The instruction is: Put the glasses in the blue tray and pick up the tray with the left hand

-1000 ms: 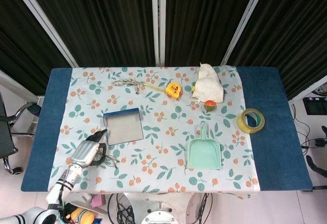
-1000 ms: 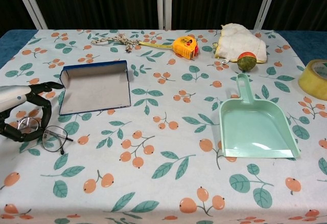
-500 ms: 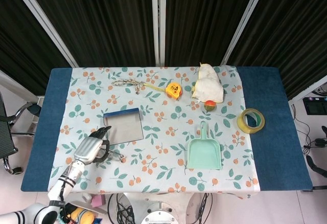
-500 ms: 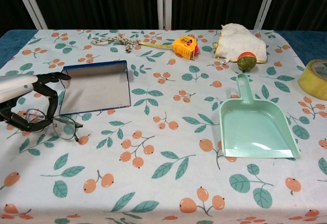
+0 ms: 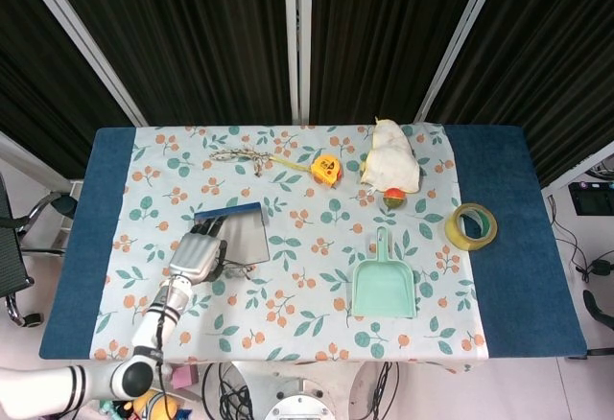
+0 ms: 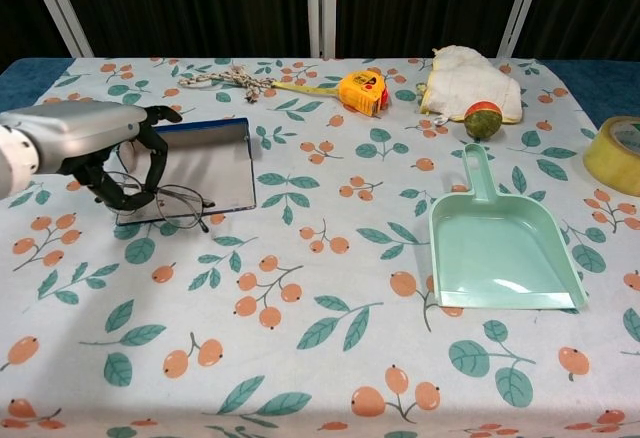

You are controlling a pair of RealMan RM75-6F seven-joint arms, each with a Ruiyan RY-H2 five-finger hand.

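My left hand [image 5: 199,255] [image 6: 110,153] grips the thin wire-rimmed glasses [image 6: 176,201] [image 5: 233,268] by one side. It hovers over the front left part of the blue tray [image 5: 247,232] [image 6: 215,163]. The lenses hang low over the tray's front edge; whether they touch it I cannot tell. The tray is shallow, with a blue rim and a grey floor, and it lies left of the table's centre. The hand hides the tray's left edge. My right hand shows in neither view.
A mint dustpan [image 5: 384,288] [image 6: 500,248] lies right of centre. At the back are a yellow tape measure [image 5: 325,169] [image 6: 363,91], a braided rope [image 5: 240,158], a white cloth [image 5: 390,161] and a small ball [image 5: 394,197]. A tape roll [image 6: 615,153] sits far right.
My left hand has lifted the glasses from the table's front left and carried them back and to the right, over the tray. Nothing else has moved.
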